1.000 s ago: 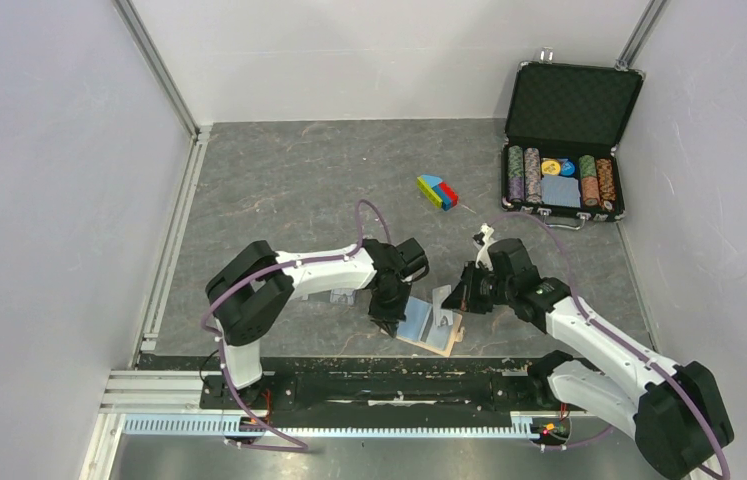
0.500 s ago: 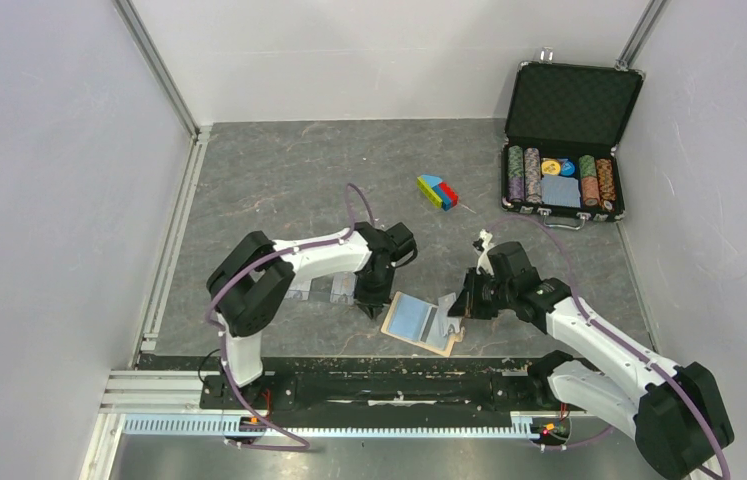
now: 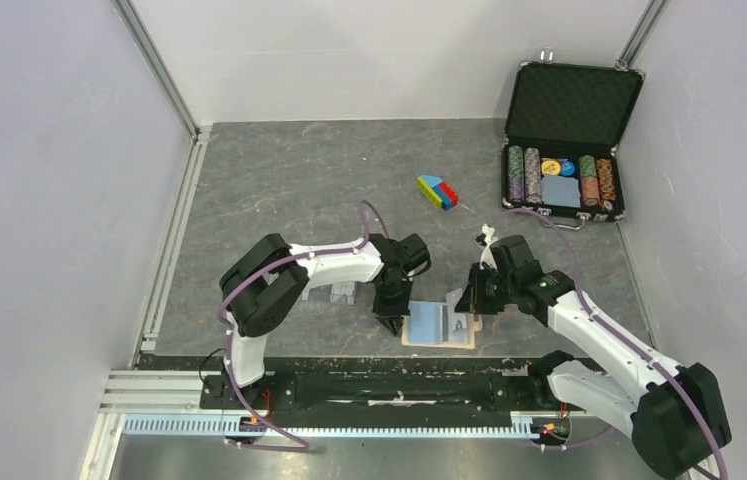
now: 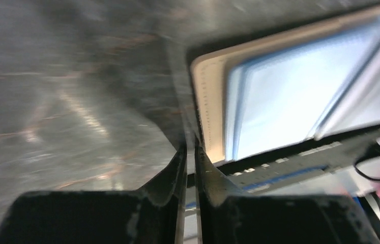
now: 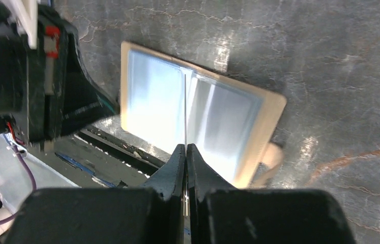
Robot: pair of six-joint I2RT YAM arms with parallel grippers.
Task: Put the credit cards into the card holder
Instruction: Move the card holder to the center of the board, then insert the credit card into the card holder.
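From here, the card holder (image 3: pixel 439 325) lies open and flat at the near edge of the desk (image 3: pixel 279 180), its long axis running left to right along that edge, between my two hands. My right hand (image 3: pixel 474 303) is pressed together on a thin sheet that stands upright over the holder's fold. It shows only edge-on in the wrist view, and I take it for an inner leaf of the holder rather than a card. My left hand (image 3: pixel 392 322) sits just beside the holder's left edge with its tips near the desk. Its fingers are almost together with a slit between them, and the blur stops me telling whether anything thin is caught there. The credit cards (image 3: pixel 342 293) look to be lying flat on the desk under my left forearm, behind and to the left of that hand, so the left arm is the nearer one. The holder's pale blue pockets appear empty. Farther back, the open poker-chip case (image 3: pixel 564 180) holds its rows of chips.
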